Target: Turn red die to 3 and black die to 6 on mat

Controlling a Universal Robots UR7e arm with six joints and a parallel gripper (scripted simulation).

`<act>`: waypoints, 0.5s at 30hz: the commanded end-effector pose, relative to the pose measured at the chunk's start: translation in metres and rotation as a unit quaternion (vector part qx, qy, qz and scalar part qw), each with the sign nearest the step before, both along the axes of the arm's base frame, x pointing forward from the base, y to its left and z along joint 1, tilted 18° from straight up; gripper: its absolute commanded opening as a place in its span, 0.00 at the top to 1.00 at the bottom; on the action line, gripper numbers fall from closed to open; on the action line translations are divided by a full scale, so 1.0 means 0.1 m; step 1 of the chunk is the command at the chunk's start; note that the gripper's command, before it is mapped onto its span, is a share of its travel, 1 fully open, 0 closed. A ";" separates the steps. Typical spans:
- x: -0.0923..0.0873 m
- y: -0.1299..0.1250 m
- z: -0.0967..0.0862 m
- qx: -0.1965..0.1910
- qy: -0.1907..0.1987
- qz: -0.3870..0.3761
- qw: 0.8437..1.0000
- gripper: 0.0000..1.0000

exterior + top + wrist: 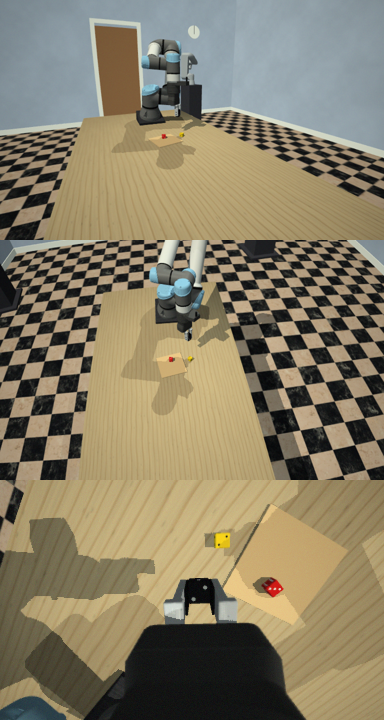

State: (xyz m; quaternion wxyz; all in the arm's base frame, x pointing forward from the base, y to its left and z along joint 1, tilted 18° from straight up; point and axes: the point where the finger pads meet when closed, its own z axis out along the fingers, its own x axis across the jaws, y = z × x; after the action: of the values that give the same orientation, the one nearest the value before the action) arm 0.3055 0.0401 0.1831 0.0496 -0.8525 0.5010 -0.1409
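My gripper (pixel 199 590) is shut on the black die (pixel 200 591) and holds it well above the table, off the mat on the arm-base side; the gripper also shows in the top view (pixel 188 336) and the exterior view (pixel 177 111). The tan mat (pixel 171 364) (pixel 285 562) (pixel 165 139) lies flat on the table. The red die (pixel 171 359) (pixel 272 587) (pixel 163 136) sits on the mat near its far edge, with three pips on the face toward the wrist camera. The yellow die (pixel 190 358) (pixel 222 540) (pixel 181 135) rests on the table just beside the mat.
The arm's base (pixel 175 310) stands at the far end of the wooden table. Dark pedestals stand on the checkered floor at the back (pixel 259 247) and at the left (pixel 7 293).
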 end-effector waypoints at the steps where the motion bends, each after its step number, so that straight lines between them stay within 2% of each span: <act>1: 0.06 0.02 0.06 -0.021 0.001 0.062 0.998 0.60; 10: 0.15 0.08 0.11 -0.054 0.009 0.172 0.984 0.60; 15: 0.20 0.12 0.13 -0.074 0.013 0.237 0.969 0.60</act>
State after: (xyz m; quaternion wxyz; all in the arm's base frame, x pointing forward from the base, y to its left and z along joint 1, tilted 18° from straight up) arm 0.3187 0.0490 0.1910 0.0235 -0.9275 0.3432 -0.1465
